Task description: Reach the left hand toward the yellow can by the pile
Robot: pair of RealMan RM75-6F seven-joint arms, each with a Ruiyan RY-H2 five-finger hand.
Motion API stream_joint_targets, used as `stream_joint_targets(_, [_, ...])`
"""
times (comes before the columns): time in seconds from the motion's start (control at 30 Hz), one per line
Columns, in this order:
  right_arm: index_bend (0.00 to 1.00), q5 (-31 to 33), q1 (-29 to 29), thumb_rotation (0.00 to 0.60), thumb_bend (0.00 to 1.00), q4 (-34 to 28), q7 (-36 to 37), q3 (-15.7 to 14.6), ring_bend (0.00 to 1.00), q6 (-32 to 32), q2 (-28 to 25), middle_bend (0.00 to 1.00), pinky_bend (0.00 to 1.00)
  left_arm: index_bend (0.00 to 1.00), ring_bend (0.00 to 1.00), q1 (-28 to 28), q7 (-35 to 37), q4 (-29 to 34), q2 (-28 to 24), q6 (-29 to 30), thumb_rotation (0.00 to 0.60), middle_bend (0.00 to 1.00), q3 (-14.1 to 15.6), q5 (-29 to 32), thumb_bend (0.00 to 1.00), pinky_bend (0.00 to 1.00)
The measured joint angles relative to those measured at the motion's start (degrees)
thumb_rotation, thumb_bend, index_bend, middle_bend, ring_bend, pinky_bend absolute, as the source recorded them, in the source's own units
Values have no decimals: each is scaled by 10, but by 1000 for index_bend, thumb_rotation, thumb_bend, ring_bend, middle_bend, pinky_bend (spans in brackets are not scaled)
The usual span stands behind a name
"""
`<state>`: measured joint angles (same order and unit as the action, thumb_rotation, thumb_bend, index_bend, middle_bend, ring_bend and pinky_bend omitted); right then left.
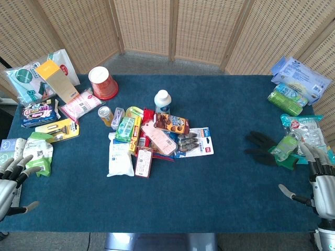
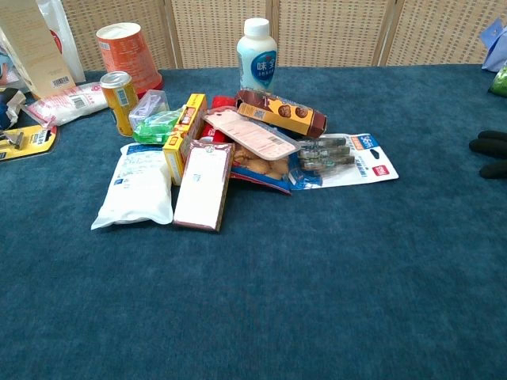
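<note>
We see a folding wicker screen [image 1: 172,26] with wooden frames behind the bench [image 1: 220,193], which has a dark blue carpet cover.

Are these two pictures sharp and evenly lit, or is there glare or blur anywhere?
Head view: soft even light, faint shadows, slight wide-angle bend at the edges; the left hand and right hand are cut off by the frame. Chest view: sharp on the yellow metal can, mild sheen on the white plastic pouch, no blur.

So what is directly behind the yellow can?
Behind the yellow can stands an upside-down orange paper cup on a red lid, apart from it. The can hides part of the cup's lower side in the chest view.
</note>
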<state>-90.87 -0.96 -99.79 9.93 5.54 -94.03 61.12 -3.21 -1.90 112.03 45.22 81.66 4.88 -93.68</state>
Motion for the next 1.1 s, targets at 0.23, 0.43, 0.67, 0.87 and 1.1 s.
stream_joint_targets(0.23, [1,2,0,600,0,0,2,-1,0,3,0,0,0,237,0,-8,10,-4,4,-10,600,0,-6,13,0,0])
stream_joint_targets(0.43, [0,4,-1,600,0,-3,6,0,0,5,-2,0,0,238,0,-36,61,-26,21,-41,600,0,-30,43,0,0])
stream_joint_targets(0.67, [0,1,-1,600,0,-5,10,-2,0,7,-4,0,0,238,0,-112,159,-93,62,-127,600,0,-91,123,0,0])
stream_joint_targets(0.87, [0,-3,-2,600,0,-8,14,-5,0,9,-6,0,0,221,0,-168,186,-188,141,-184,600,0,-132,184,0,0])
stream_joint_targets(1.1, [1,-6,-2,600,0,-13,17,-7,0,9,-8,0,0,218,0,-231,184,-280,236,-247,600,0,-168,246,0,0])
